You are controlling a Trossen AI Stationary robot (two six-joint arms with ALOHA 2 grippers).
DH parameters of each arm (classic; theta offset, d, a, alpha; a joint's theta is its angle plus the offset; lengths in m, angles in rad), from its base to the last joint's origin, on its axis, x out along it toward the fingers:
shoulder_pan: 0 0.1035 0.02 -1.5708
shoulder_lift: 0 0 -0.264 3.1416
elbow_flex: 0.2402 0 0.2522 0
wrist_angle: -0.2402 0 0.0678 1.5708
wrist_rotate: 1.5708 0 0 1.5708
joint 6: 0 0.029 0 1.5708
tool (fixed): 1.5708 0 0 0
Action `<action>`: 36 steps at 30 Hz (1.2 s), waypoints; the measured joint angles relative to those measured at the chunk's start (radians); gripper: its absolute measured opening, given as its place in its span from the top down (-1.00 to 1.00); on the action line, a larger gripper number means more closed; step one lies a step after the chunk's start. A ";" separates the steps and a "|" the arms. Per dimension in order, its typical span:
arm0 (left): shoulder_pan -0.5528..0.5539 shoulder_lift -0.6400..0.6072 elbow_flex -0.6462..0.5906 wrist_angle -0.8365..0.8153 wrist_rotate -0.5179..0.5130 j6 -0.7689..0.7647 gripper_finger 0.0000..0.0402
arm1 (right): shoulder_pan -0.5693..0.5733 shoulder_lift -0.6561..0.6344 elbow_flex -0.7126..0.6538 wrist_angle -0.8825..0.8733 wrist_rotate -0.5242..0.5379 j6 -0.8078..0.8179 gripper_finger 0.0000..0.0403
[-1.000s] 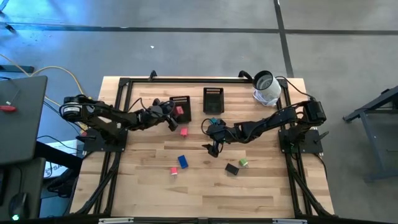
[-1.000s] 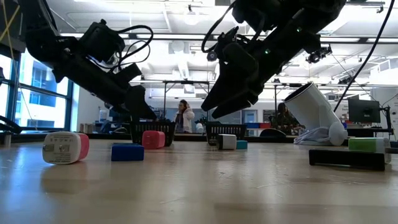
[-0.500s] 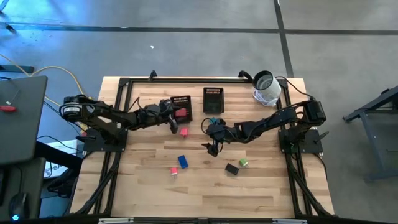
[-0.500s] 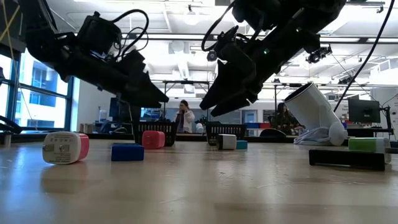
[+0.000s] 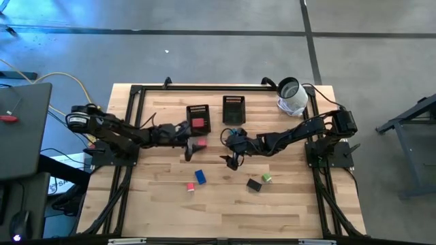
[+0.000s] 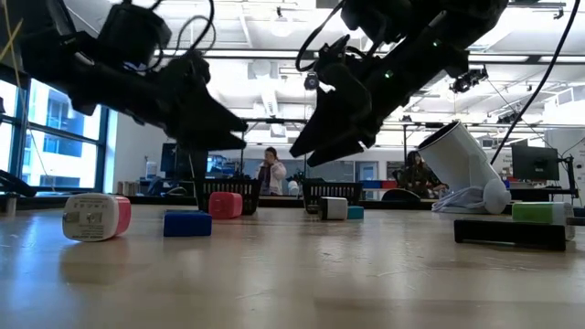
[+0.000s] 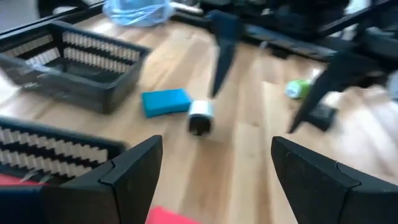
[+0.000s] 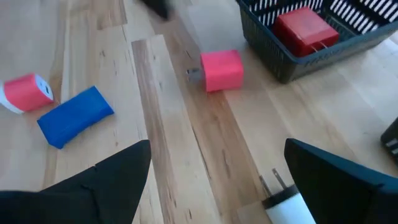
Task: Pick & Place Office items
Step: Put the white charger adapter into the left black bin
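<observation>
Fingers of both grippers, left [image 5: 189,141] and right [image 5: 230,158], spread empty; we hover near the pink block [image 5: 201,143], unsorted.

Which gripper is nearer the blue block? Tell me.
Left, narrowly. The left gripper hangs open just behind the blue block, toward the trays; the right gripper, also open, hovers off to the block's right side.

The scene is evenly lit from overhead, and the wooden table [image 5: 218,204] is shown bright with only faint shadows. In the low view, the arms are reduced to dark silhouettes against bright windows and ceiling lights. Motion blur is seen across the left wrist view; the right wrist view is rendered softly.
</observation>
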 joint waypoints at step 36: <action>-0.359 0.000 0.000 0.080 -0.210 -0.002 -0.46 | 0.105 0.000 0.000 0.289 -0.138 -0.045 -0.77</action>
